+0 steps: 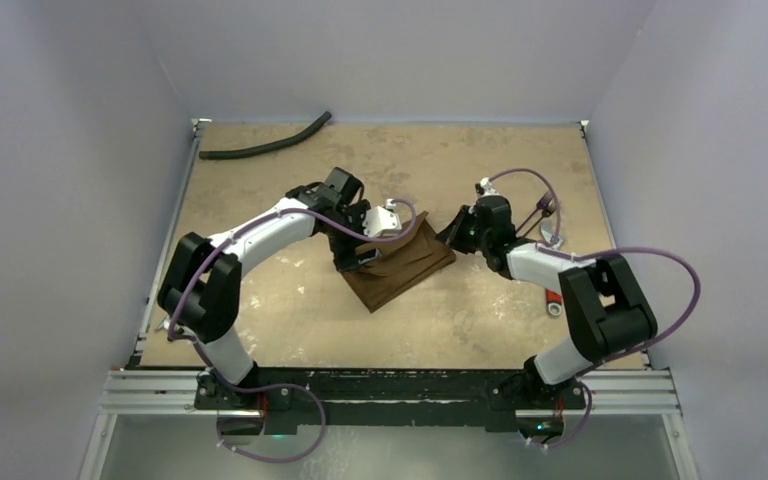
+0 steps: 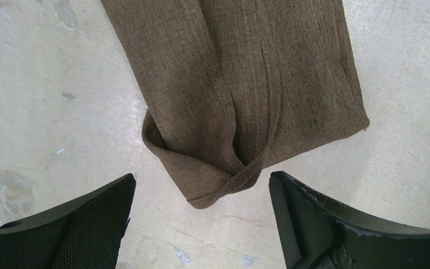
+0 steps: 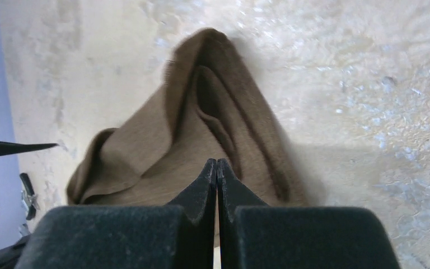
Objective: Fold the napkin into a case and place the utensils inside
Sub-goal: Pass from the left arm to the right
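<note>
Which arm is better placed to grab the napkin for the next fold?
Probably left: the left gripper is open, straddling a folded corner of the napkin. The right gripper is shut at its edge and must reopen.

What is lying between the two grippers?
The folded napkin fills the stretch from the left gripper to the right gripper; the top view shows it.
</note>
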Motion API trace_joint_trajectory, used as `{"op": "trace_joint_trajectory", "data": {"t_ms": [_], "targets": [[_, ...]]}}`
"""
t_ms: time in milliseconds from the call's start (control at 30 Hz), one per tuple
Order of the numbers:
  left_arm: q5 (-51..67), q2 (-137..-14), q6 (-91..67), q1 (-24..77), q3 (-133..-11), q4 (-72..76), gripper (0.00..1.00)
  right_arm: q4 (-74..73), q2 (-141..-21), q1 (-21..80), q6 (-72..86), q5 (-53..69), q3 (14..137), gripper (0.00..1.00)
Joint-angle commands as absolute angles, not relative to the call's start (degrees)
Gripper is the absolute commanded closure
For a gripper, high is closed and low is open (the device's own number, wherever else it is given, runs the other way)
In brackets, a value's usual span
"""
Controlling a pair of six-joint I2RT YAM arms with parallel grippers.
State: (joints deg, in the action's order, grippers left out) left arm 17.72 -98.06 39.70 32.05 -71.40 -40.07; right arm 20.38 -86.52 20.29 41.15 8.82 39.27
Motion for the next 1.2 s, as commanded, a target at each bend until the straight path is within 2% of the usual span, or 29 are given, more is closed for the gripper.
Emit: {"op": "trace_joint_trajectory", "data": {"t_ms": [0,67,200,633,767,867,933,1067,1167], "targets": [[17.75,-97.22,41.94,32.92,-71.41,-36.91,0.11,20.42,-90.24,18.54,40.32,13.57,41.08,1.0],[17.36,-97.62,42.62,33.42,-71.32,-37.04,0.13,20.82,-91.0,18.39,40.46,13.92,41.16,1.0],[15.75,-98.42,43.4,33.99,-70.12,-37.1,0.28,20.82,-92.28,18.21,40.41,14.52,41.54,1.0],[11.87,-96.95,44.06,34.38,-63.29,-31.58,0.37,22.85,-96.38,18.19,40.91,15.67,40.79,1.0],[11.12,-96.44,44.12,34.93,-61.83,-30.98,0.5,23.11,-96.44,18.21,41.44,14.97,40.29,1.0],[11.31,-95.67,43.69,35.74,-60.79,-31.06,0.53,23.11,-96.79,18.25,41.55,14.68,40.19,1.0],[11.71,-95.21,42.97,36.28,-60.61,-31.77,0.53,23.2,-96.81,18.23,41.57,14.58,40.17,1.0],[13.05,-93.99,40.91,37.43,-60.79,-33.22,0.37,23.42,-97.02,18.19,41.47,14.43,39.93,1.0],[12.31,-94.18,39.64,37.86,-60.93,-32.29,0.33,23.55,-97.19,18.19,41.44,14.5,39.73,1.0]]}}
